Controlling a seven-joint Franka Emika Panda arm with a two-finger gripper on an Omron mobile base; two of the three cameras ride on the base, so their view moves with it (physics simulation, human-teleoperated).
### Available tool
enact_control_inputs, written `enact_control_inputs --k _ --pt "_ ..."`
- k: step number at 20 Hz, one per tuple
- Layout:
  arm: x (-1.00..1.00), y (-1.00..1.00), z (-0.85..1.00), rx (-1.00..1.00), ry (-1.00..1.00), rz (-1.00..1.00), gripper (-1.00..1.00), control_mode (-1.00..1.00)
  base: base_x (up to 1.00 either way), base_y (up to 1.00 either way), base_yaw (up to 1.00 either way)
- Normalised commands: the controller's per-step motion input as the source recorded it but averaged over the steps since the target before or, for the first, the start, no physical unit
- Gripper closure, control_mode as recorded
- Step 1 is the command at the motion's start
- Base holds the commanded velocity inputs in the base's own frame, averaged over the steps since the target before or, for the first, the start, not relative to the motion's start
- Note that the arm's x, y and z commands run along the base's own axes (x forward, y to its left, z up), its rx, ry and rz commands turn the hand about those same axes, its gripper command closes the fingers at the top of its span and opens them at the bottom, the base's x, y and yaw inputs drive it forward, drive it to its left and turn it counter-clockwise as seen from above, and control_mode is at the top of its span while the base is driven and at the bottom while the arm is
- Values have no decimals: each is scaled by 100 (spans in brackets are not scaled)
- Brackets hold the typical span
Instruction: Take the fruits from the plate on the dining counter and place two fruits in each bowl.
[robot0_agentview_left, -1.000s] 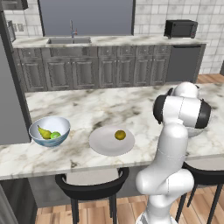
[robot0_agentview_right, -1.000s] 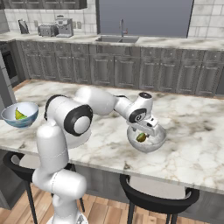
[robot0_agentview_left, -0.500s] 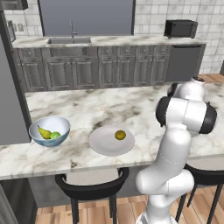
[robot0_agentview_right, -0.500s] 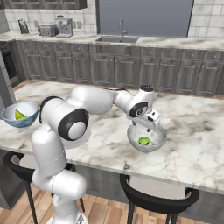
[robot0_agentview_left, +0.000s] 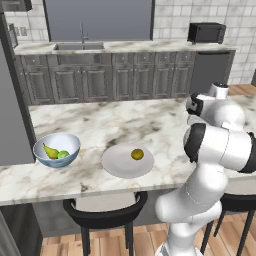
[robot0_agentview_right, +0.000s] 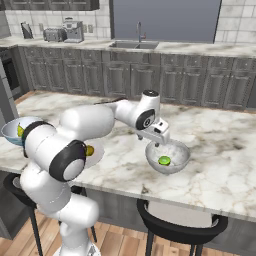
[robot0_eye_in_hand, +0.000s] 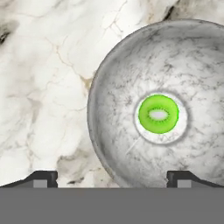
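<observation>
The gripper (robot0_agentview_right: 159, 135) hangs with its jaws spread wide and nothing between them, just above the near-left rim of the grey bowl (robot0_agentview_right: 176, 151) and touching neither bowl nor fruit. In the hand view its two dark fingertips (robot0_eye_in_hand: 43, 178) stand far apart at the bottom edge, with the bowl's rim (robot0_eye_in_hand: 94, 92) and bare marble between them. One lime-green fruit (robot0_eye_in_hand: 158, 113) lies at the bottom of that bowl, cut face up, green with a pale core; from the right base view it shows as a small green spot (robot0_agentview_right: 164, 160) low in the bowl. The bowl stands on the counter (robot0_agentview_right: 220, 150) toward its right part. Well to the left sits the plate (robot0_agentview_left: 120, 165) with the yellow-brown fruit (robot0_agentview_left: 137, 154) on it, off centre toward the far right. Farther left, near the counter's end, the blue bowl (robot0_agentview_left: 70, 146) holds the pear (robot0_agentview_left: 49, 151) and the second lime-green fruit (robot0_agentview_left: 63, 155) side by side.
</observation>
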Motion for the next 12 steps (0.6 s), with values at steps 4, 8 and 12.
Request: enact_control_inputs --k 4,8,12 --pt "-37 74 22 0 0 0 -100 -100 0 0 0" --pt "-18 76 20 0 0 0 -100 -100 0 0 0" --pt "-6 68 12 1 6 0 -100 -100 0 0 0"
